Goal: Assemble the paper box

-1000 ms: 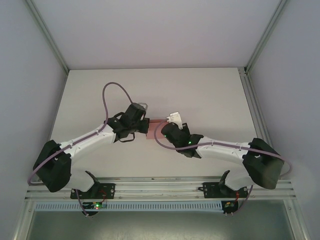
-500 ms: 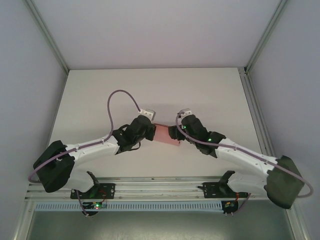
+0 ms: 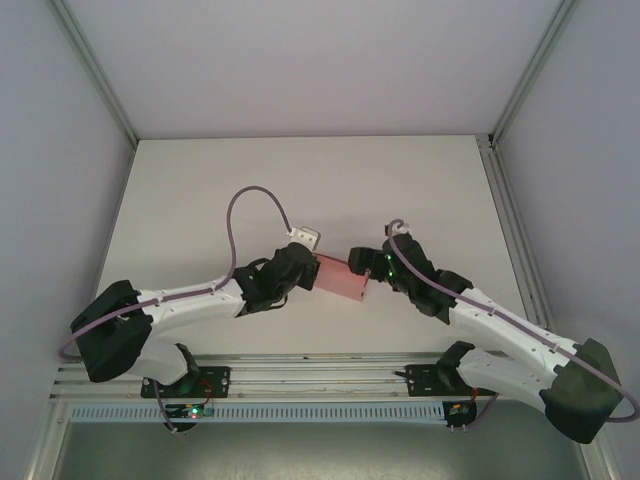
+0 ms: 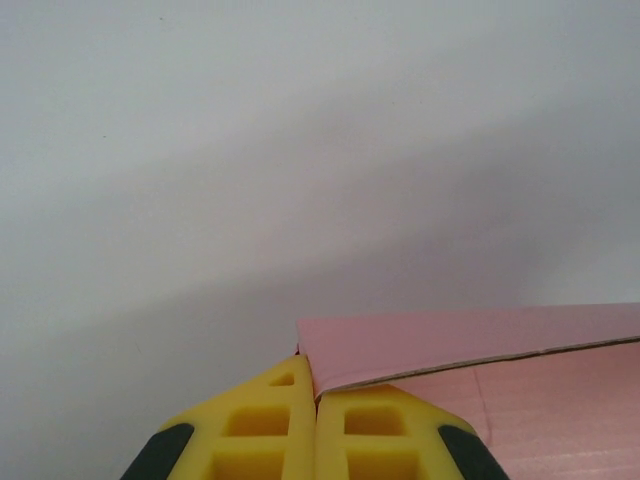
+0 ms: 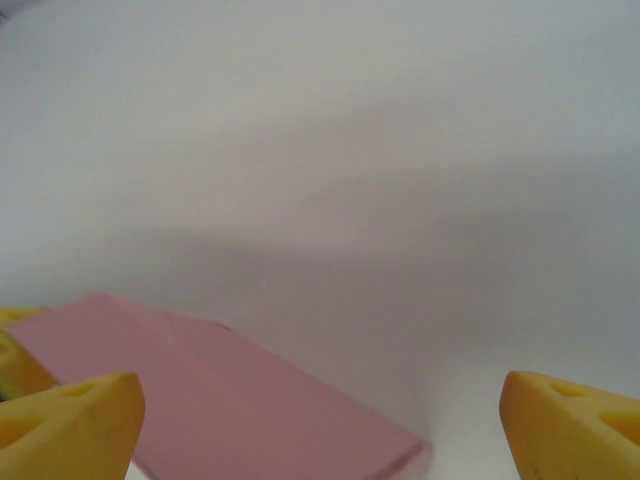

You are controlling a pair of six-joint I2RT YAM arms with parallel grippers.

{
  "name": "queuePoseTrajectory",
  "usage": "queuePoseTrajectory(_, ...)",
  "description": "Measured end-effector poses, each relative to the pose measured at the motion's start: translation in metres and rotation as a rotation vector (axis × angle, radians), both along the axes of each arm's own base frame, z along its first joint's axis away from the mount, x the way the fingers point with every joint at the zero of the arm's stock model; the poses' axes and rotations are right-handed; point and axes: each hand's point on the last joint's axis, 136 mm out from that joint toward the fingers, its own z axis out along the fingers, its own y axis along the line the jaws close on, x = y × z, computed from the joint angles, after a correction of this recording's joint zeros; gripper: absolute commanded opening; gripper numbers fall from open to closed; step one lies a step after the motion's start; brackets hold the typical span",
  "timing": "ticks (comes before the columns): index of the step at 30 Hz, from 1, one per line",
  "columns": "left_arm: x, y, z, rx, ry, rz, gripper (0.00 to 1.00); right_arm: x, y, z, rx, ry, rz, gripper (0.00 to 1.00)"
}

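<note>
One holder now | right gripper (image 5: 320, 392) just let go, fingers apart | left gripper (image 4: 315, 388) clamped on paper box (image 3: 338, 277) edge | regrip likely

The right end effector (image 5: 320, 388) stands wide open, the paper box (image 5: 200, 390) partly between its yellow fingers (image 5: 70, 420).

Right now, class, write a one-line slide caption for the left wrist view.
Left gripper shut on the edge of the pink paper box.
</note>
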Motion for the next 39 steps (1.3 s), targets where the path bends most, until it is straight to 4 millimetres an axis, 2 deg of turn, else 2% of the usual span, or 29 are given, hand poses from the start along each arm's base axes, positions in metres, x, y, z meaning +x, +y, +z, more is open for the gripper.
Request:
queuePoseTrajectory(1, -0.001, 0.000, -0.001, 0.002, -0.001, 0.000, 0.00, -0.004, 0.001, -0.006, 0.010, 0.011, -0.002, 0.86)
queuePoseTrajectory(6, -0.005, 0.003, -0.006, 0.003, -0.013, 0.021, 0.00, -0.012, 0.012, -0.011, 0.038, -0.046, 0.004, 0.81)
queuePoseTrajectory(10, -0.006, 0.006, -0.006, -0.005, -0.016, 0.037, 0.09, -0.011, 0.018, -0.016, 0.025, -0.058, -0.003, 0.77)
queuePoseTrajectory(14, -0.009, 0.007, -0.007, -0.013, 0.001, 0.032, 0.30, -0.010, 0.016, -0.016, 0.036, -0.067, -0.033, 0.70)
queuePoseTrajectory(18, -0.019, 0.007, -0.007, -0.004, 0.061, 0.001, 0.40, -0.009, 0.011, -0.018, 0.057, -0.076, -0.067, 0.64)
queuePoseTrajectory(19, -0.023, 0.006, -0.007, 0.004, 0.082, -0.012, 0.50, -0.008, 0.010, -0.018, 0.059, -0.079, -0.073, 0.63)
queuePoseTrajectory(20, -0.026, 0.006, -0.006, 0.013, 0.103, -0.021, 0.54, -0.007, 0.010, -0.018, 0.060, -0.081, -0.081, 0.58)
queuePoseTrajectory(22, -0.034, 0.005, -0.006, 0.038, 0.157, -0.052, 0.66, -0.004, 0.007, -0.018, 0.063, -0.085, -0.101, 0.56)
queuePoseTrajectory(28, -0.062, 0.001, -0.005, 0.062, 0.319, -0.154, 0.77, 0.005, 0.015, -0.021, 0.056, -0.077, -0.107, 0.53)
queuePoseTrajectory(30, -0.069, 0.002, -0.006, 0.046, 0.376, -0.172, 0.88, 0.007, 0.019, -0.023, 0.055, -0.070, -0.102, 0.53)
queuePoseTrajectory(31, -0.072, 0.003, -0.007, 0.034, 0.406, -0.175, 1.00, 0.007, 0.020, -0.023, 0.057, -0.068, -0.099, 0.52)
queuePoseTrajectory(34, -0.072, 0.008, -0.002, -0.013, 0.471, -0.168, 1.00, 0.009, 0.021, -0.023, 0.069, -0.063, -0.097, 0.51)
queuePoseTrajectory(39, -0.068, 0.001, 0.015, -0.137, 0.531, -0.151, 1.00, 0.011, 0.022, -0.024, 0.082, -0.055, -0.091, 0.50)
